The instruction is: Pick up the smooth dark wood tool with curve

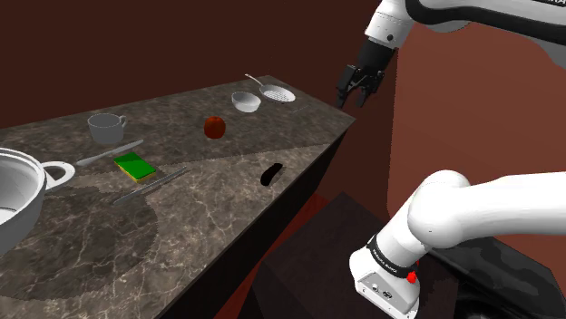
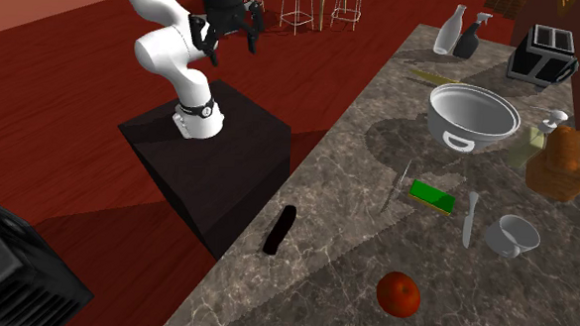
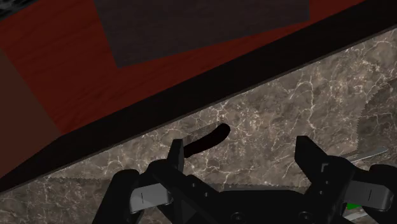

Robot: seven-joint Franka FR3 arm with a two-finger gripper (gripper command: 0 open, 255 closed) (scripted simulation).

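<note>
The dark curved tool [image 1: 270, 173] lies flat on the marble counter [image 1: 227, 208] close to the edge nearest the stand; it also shows as the black curved tool [image 2: 280, 229] and the dark tool [image 3: 207, 141]. My gripper [image 1: 356, 95] hangs high in the air, well above the counter and apart from the tool, with its fingers open and nothing between them. In the second exterior view the gripper [image 2: 228, 36] is over the stand. In the wrist view the gripper [image 3: 242, 156] looks down at the counter edge, and the tool lies just by one finger [image 3: 175, 153].
On the counter are a red apple [image 1: 214, 127], a mug [image 1: 106, 128], a green sponge [image 1: 135, 166], a knife [image 1: 109, 153], a large pot [image 1: 14, 190], a bowl [image 1: 245, 101] and a strainer [image 1: 277, 91]. A toaster [image 2: 545, 52], bottles [image 2: 451, 32] and bread [image 2: 561, 162] stand further off.
</note>
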